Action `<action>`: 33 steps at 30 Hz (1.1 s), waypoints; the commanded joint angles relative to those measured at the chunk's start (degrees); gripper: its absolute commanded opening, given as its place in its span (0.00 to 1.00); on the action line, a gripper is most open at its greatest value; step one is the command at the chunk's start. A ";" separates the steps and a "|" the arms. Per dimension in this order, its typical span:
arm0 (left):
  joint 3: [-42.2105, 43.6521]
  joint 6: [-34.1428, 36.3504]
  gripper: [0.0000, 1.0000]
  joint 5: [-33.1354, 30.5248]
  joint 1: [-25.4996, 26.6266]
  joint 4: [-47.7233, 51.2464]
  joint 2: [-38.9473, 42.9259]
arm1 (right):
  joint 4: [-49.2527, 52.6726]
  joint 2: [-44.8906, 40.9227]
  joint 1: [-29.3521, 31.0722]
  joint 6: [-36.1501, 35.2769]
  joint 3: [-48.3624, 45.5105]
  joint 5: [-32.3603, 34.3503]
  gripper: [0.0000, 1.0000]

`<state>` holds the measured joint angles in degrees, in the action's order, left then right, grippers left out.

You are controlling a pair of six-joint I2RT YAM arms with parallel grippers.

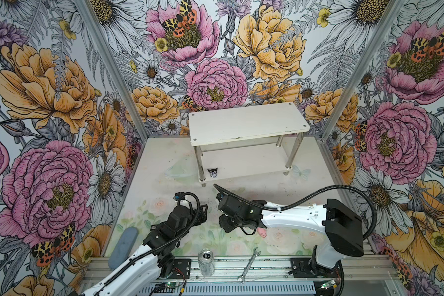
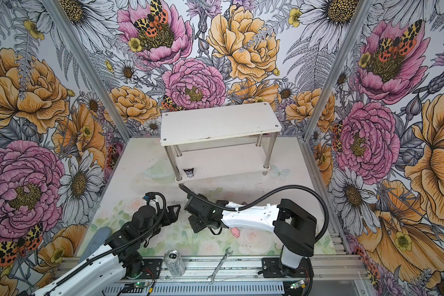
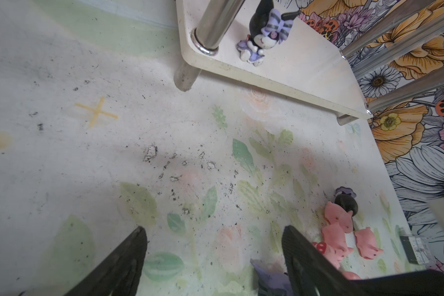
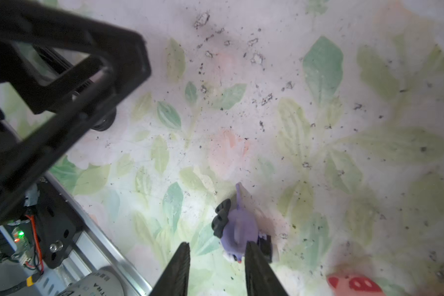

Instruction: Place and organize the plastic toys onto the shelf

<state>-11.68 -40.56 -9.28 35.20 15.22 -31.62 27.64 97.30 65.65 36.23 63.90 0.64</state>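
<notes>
One black-purple-white plastic figurine [image 1: 212, 172] stands mid-frame on the lower tier of the white two-tier shelf [image 1: 246, 123]; pink plastic pigs [image 3: 336, 230] and a lying purple figurine [image 4: 237, 225] wait on the worktop [image 3: 87, 166], with the left end effector [image 3: 214, 228] wide and the right end effector [image 4: 217, 244] narrowly parted, both empty.

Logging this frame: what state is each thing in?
shelf: upright, top tier bare.
seated figurine: upright on lower tier.
fallen figurine: lying on mat, ungripped.
pigs: clustered on mat.
left gripper: open, empty.
right gripper: open, at fallen figurine.
can: upright.
wrench: lying flat.
</notes>
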 commanded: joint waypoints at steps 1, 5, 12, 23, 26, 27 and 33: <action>0.11 0.89 0.85 1.03 -0.73 0.68 1.05 | 1.39 1.57 -0.61 -1.76 2.63 1.91 0.31; 0.41 0.92 0.85 1.02 -0.92 0.64 1.04 | 1.28 2.68 -0.66 -2.67 2.63 3.22 0.25; 1.28 0.13 0.85 1.29 -1.10 -0.46 0.90 | 0.89 5.09 -0.77 -4.31 3.43 3.05 0.19; 1.71 -0.05 0.85 1.54 -1.28 -0.81 0.59 | -5.38 3.24 -2.55 -10.03 -0.97 -1.59 0.02; 1.71 -0.31 0.85 1.63 -1.39 -0.87 0.51 | -9.36 1.26 -3.12 -13.65 -3.50 -2.82 0.00; 1.84 -0.33 0.85 1.62 -1.43 -0.98 0.54 | -11.50 0.34 -3.09 -14.75 -4.88 -3.24 0.00; 1.41 -0.49 0.85 1.99 -1.63 -1.51 -0.01 | -42.83 -5.16 -3.86 -17.67 -19.90 -4.19 0.00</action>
<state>-10.59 -40.60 -8.47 34.11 14.92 -31.40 3.44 94.70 62.33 21.26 49.12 -3.14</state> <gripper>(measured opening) 0.850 0.059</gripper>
